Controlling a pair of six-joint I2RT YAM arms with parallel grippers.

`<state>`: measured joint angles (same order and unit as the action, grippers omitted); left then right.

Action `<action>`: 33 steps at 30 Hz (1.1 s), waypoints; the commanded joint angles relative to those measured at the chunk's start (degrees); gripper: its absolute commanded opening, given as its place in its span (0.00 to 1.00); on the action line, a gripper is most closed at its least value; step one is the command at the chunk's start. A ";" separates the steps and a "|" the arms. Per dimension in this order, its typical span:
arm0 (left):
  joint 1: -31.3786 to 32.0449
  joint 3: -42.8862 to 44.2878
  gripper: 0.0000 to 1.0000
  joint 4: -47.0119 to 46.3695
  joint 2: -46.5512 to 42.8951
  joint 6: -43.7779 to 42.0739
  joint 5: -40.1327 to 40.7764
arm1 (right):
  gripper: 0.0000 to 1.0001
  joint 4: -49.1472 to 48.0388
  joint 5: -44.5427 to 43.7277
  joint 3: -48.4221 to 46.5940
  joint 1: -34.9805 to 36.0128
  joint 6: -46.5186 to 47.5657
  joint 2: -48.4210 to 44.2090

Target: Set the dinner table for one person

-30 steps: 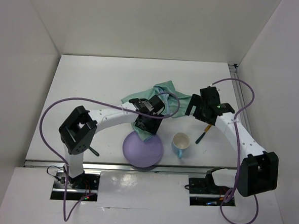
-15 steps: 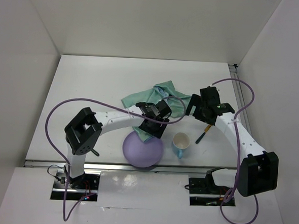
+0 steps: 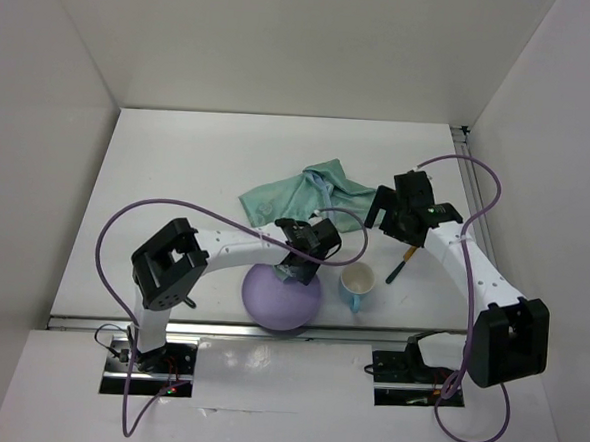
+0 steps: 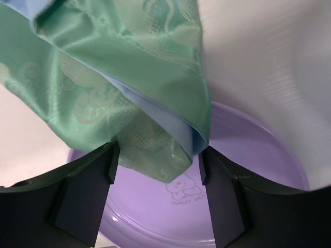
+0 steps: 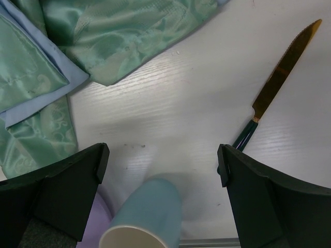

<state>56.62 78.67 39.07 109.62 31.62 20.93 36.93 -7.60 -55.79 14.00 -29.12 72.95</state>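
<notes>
The white worktop (image 3: pixel 178 174) spreads under and well beyond the purple plate (image 3: pixel 280 302). A green placemat (image 3: pixel 297 191) lies bunched behind the plate. The left pincer (image 4: pixel 158 155), released, hangs over the plate's far rim. The right pincer (image 5: pixel 163 152), also released, hangs to the plate's far right. A mug (image 3: pixel 356 282) stands just right of the plate, and a knife (image 3: pixel 400 266) lies farther right.

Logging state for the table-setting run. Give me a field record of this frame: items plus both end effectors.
dinner table: white, plain
plate: purple, near edge, centre
placemat: green, crumpled, one corner over plate's far rim
mug: blue, upright, right of plate
knife: gold blade, dark handle, flat, right of mug
left end effector: open, above plate, placemat corner between fingers
right end effector: open, empty, above mug and knife
</notes>
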 commanded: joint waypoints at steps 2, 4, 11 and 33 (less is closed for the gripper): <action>1.21 -0.10 0.80 0.56 -0.20 -0.07 5.96 | 1.00 -1.07 0.48 -1.25 0.50 -0.67 0.53; 1.21 1.21 0.79 1.71 1.46 1.33 8.51 | 1.00 -1.07 0.48 -1.25 0.50 -0.67 0.53; 1.21 2.35 0.51 3.38 2.09 1.96 11.24 | 1.00 -1.07 0.48 -1.25 0.50 -0.67 0.53; -21.09 45.14 0.00 16.92 0.48 -9.46 -10.18 | 0.99 -10.38 19.28 -3.61 0.50 -0.14 12.64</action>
<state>42.33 117.32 55.88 109.80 25.74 18.52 30.15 7.73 -55.70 14.02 -29.12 82.30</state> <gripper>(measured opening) 0.048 0.991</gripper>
